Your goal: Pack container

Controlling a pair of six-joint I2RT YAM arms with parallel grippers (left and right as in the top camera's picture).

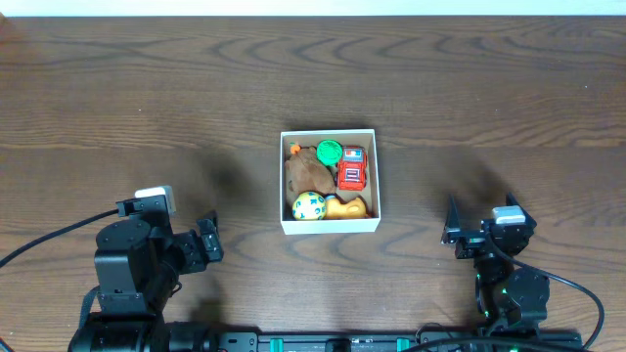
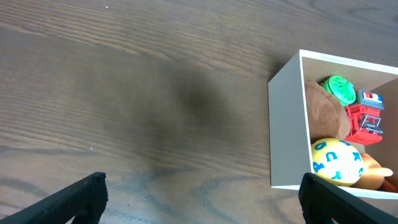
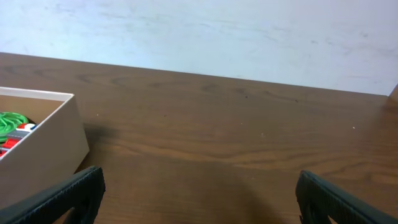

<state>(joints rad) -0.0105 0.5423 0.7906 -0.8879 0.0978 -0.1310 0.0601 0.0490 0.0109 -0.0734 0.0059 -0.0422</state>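
The container (image 1: 330, 226), a square white-walled box, sits at the table's middle. It holds a brown plush toy (image 1: 307, 171), a green round toy (image 1: 330, 151), a red toy truck (image 1: 352, 168), a yellow ball with blue marks (image 1: 309, 206) and an orange toy (image 1: 346, 207). It also shows in the left wrist view (image 2: 288, 124) and the right wrist view (image 3: 37, 149). My left gripper (image 1: 208, 240) is open and empty, left of the box. My right gripper (image 1: 454, 233) is open and empty, right of the box.
The dark wooden table (image 1: 147, 98) spreads around the box. A pale wall (image 3: 205, 31) stands beyond the table's far edge. Cables run from both arm bases at the front edge.
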